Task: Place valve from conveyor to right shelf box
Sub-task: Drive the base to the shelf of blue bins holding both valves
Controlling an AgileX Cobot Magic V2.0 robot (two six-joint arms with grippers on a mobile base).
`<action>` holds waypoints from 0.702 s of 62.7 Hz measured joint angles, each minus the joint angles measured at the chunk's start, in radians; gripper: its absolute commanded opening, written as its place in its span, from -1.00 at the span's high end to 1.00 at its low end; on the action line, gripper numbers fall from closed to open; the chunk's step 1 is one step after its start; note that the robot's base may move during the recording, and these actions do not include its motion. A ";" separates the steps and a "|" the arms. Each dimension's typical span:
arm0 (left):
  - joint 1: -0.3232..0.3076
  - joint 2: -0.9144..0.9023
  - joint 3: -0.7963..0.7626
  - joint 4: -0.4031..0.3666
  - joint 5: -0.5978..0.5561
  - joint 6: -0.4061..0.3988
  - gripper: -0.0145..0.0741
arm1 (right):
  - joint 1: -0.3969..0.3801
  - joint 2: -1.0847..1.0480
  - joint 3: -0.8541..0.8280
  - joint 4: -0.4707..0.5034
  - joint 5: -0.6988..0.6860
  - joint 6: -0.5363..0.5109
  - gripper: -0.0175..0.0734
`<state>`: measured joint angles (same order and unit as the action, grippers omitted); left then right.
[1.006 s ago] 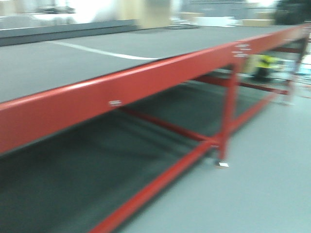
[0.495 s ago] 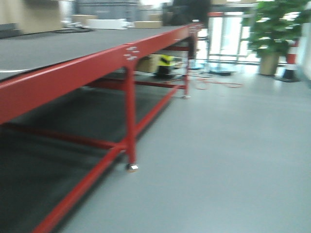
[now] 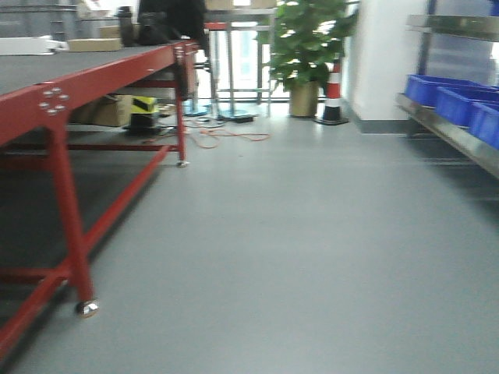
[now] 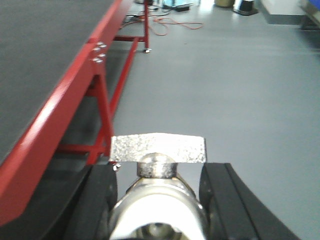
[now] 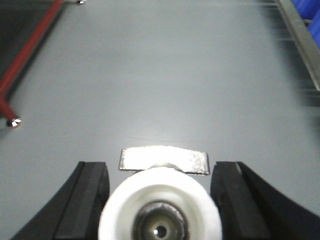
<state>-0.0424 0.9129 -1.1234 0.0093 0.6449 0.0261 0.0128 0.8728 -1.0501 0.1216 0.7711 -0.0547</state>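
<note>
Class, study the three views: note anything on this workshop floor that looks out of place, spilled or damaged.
A thin orange cable lies in loose loops on the grey floor beside the far leg of the red-framed conveyor. It looks untidy and may be a trip hazard. No spills or damage show.

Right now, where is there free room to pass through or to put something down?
The grey floor between the conveyor and the shelf is bare and wide. The belt's near part is free too. Crowded at the far end: cables, plant, cone. The shelf carries blue boxes.
</note>
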 measured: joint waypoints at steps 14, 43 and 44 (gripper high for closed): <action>0.000 0.000 0.000 0.000 0.000 0.000 0.92 | 0.000 0.000 0.000 0.000 0.000 0.000 0.98; 0.000 0.000 0.000 0.000 0.000 0.000 0.92 | 0.000 0.000 0.000 0.000 0.000 0.000 0.98; 0.000 0.000 0.000 0.000 0.000 0.000 0.92 | 0.000 0.000 0.000 0.000 0.000 0.000 0.98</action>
<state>-0.0424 0.9129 -1.1234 0.0093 0.6449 0.0261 0.0128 0.8728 -1.0501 0.1216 0.7711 -0.0547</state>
